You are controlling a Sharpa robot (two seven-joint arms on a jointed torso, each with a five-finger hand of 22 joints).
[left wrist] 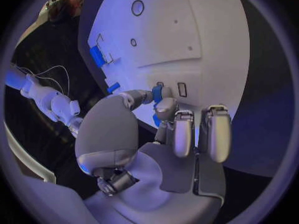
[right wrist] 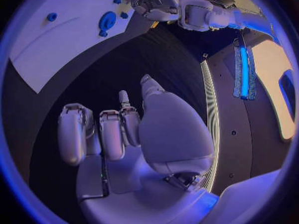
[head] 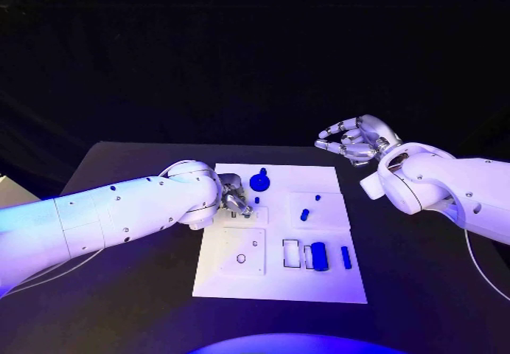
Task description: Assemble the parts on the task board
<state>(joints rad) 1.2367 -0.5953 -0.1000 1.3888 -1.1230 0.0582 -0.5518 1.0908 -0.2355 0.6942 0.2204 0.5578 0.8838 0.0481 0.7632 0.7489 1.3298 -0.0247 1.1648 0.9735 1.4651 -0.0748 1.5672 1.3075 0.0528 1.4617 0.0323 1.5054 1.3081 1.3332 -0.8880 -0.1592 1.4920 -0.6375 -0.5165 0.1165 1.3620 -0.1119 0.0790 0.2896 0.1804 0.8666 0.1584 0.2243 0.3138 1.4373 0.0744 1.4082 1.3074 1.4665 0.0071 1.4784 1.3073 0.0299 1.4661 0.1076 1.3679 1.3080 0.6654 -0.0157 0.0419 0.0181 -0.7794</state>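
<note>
The left hand (head: 236,200) is low over the far left part of the task board (head: 329,284), and in the left wrist view its thumb and one finger pinch a small blue part (left wrist: 157,93) just above a slot, probably to seat it there. The right hand (head: 356,138) holds nothing; its fingers are loosely curled and it stays off the board, beyond the far right corner, I think to leave room. Other blue parts (head: 318,255) lie near the board's middle.

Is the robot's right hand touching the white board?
Apart. In the head view the right hand hangs beyond the task board, past its far right corner, with black table showing between them.
</note>
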